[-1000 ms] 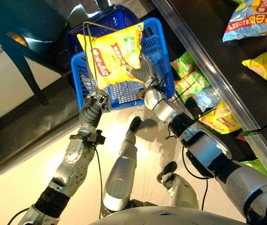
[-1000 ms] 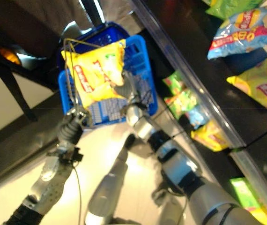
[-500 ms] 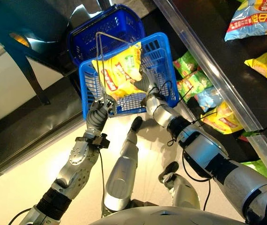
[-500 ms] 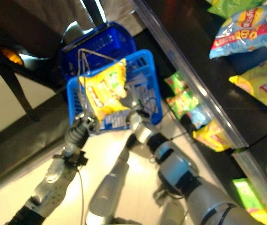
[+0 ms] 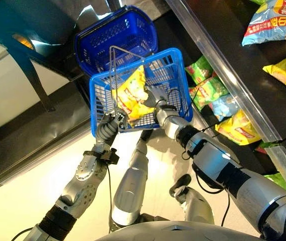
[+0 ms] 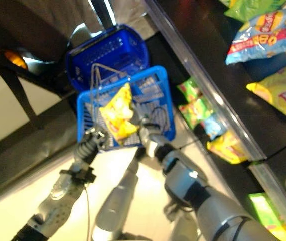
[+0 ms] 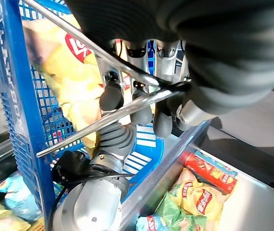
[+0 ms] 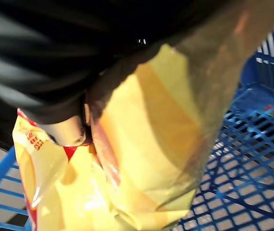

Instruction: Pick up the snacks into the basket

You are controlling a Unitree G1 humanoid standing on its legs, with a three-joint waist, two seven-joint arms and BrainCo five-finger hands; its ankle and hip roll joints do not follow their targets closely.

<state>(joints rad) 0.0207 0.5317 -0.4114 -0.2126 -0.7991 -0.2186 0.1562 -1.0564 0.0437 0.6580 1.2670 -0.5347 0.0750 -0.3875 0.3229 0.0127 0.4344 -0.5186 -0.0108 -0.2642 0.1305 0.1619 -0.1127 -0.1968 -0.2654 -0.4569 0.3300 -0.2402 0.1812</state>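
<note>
The right robot hand (image 5: 152, 95) grips the soft, light, crinkly yellow snack bag (image 5: 129, 95) at its edge inside the basket (image 5: 179, 83); the left robot hand (image 5: 110, 123) clasps its wire handle (image 7: 103, 57).

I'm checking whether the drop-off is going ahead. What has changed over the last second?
The right robot hand has carried the yellow snack bag from above the rim down into the blue basket, and it still grips the bag. The left robot hand still holds the basket's wire handle. The darker basket behind and the snack bags on the shelf stayed put.
</note>
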